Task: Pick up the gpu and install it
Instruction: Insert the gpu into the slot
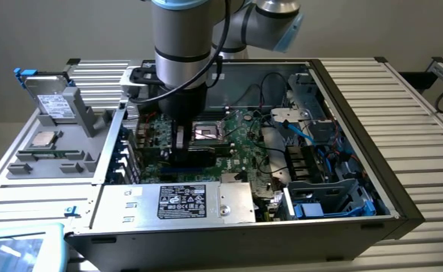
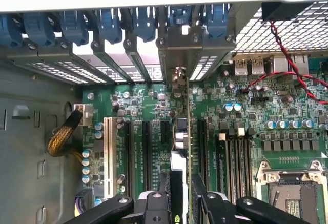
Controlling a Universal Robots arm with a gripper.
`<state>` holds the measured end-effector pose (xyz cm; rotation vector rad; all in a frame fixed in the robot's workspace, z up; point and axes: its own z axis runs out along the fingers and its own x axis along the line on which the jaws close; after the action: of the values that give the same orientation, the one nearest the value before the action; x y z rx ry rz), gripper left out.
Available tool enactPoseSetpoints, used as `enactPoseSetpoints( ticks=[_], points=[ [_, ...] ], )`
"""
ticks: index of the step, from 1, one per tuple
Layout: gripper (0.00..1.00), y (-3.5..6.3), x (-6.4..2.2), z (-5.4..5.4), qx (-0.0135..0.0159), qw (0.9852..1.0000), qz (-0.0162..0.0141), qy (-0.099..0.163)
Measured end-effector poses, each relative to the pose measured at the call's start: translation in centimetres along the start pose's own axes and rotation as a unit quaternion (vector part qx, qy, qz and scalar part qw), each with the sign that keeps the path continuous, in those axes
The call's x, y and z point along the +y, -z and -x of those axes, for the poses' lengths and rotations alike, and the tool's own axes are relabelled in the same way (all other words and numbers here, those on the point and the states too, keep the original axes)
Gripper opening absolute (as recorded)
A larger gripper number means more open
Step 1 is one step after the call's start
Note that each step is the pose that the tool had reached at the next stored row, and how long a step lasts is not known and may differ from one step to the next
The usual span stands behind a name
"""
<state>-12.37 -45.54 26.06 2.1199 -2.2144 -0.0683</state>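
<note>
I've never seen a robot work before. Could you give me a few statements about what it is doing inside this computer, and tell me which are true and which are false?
1. The hand grips the gpu, holding it upright over the motherboard. True.
2. The computer case is closed up. False: its side is open and the insides are exposed.
3. The gpu lies outside the case. False: it is inside the case, between the hand's fingers.
4. The CPU socket has no cooler on it. True.
</note>
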Motion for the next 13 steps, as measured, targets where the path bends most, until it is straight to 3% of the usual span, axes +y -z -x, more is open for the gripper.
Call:
enactPoseSetpoints(
  ticks=[13],
  points=[
    [0.28,-0.13,0.39,0.05,0.0004,1.0,-0.0002,0.004]
  ],
)
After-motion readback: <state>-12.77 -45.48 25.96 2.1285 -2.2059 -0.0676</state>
